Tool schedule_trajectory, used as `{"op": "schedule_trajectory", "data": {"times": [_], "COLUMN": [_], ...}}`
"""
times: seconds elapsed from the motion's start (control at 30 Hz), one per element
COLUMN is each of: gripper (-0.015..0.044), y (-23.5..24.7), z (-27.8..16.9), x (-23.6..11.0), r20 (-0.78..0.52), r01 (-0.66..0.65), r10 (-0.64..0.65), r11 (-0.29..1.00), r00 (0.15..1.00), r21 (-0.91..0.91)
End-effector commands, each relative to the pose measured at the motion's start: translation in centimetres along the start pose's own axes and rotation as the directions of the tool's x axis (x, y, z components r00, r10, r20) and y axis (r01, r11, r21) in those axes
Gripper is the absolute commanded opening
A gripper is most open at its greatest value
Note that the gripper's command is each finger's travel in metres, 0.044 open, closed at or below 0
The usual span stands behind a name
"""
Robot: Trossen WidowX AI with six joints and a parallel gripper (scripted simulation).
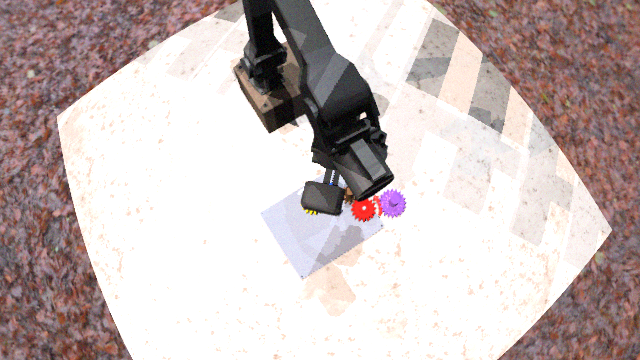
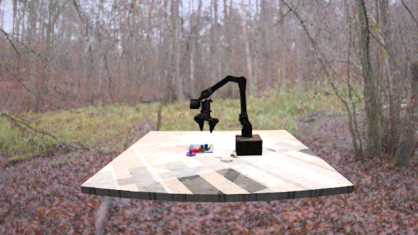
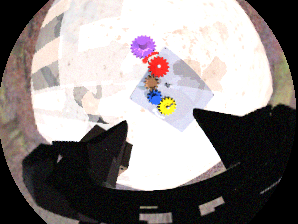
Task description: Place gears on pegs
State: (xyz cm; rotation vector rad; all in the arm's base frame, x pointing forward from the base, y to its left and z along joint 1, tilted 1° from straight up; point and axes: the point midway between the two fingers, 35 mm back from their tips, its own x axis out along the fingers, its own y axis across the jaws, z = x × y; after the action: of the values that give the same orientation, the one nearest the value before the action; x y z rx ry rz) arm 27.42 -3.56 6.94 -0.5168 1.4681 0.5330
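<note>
The grey board (image 1: 295, 245) (image 3: 187, 117) lies on the table. The red gear (image 1: 360, 208) (image 3: 158, 66) sits near one edge of it. A brown gear (image 3: 151, 82) (image 1: 348, 195) stands beside the red gear, and a blue gear (image 3: 154, 97) (image 2: 206, 146) stands between the brown gear and the yellow gear (image 3: 166, 103) (image 1: 310, 211). In the wrist view these four form a row, each close to its neighbour. Whether each sits fully flat is too small to tell. A purple gear (image 1: 393, 203) (image 2: 191, 153) (image 3: 143, 46) stands just off the board near the red gear. My gripper (image 2: 206, 131) (image 3: 160, 117) is open and empty, high above the board.
The arm's wooden base block (image 1: 270, 107) (image 2: 249, 145) stands on the table behind the board. The red arrow (image 1: 376, 199) lies between the red and purple gears. A small dark peg (image 3: 168, 85) stands on the board beside the brown gear.
</note>
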Motion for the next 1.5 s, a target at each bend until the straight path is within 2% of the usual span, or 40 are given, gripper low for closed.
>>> {"op": "schedule_trajectory", "data": {"times": [0.0, 0.57, 0.87, 1.17, 1.47], "gripper": [0.044, 0.044, 0.044, 0.044, 0.044], "y": [0.0, 0.5, 9.7, 21.8, 22.7], "z": [0.0, 0.7, 8.5, 12.1, 12.1], "x": [0.0, -0.2, -2.0, -4.3, -4.5], "r20": [0.0, 0.0, 0.005, 0.011, 0.012], "r01": [0.0, -0.001, -0.014, -0.023, -0.023], "r10": [0.0, 0.001, 0.014, 0.023, 0.023], "r11": [1.0, 1.0, 1.0, 1.0, 1.0], "r00": [1.0, 1.0, 1.0, 1.0, 1.0], "r21": [-0.003, -0.003, -0.001, -0.002, -0.002]}}
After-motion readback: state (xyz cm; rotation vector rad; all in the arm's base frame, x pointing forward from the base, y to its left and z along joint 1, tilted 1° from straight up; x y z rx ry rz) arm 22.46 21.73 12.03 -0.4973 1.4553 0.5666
